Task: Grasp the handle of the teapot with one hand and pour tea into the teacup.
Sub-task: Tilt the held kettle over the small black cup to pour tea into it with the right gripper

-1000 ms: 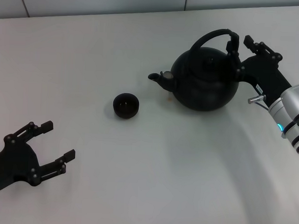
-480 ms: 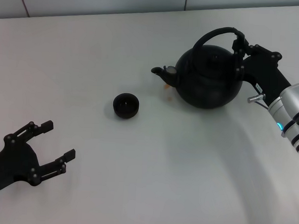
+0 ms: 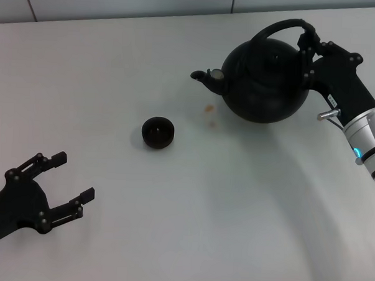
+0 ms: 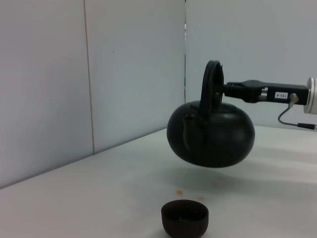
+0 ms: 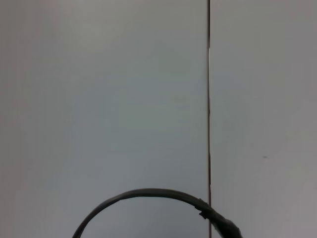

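The large round matte-black teapot hangs in the air at the far right, spout pointing left; the left wrist view shows the teapot clear of the table. My right gripper is shut on the right end of its arched handle, which also shows in the left wrist view. The small black teacup sits on the table left of and nearer than the spout, and shows in the left wrist view too. My left gripper is open and empty at the near left.
The white table stretches around. Small brownish drops lie on it between teacup and teapot. A wall with a vertical seam stands behind the table.
The right gripper has closed on the handle and lifted the teapot off the table, up and slightly away. The brownish spots under it are uncovered. The left arm has not moved.
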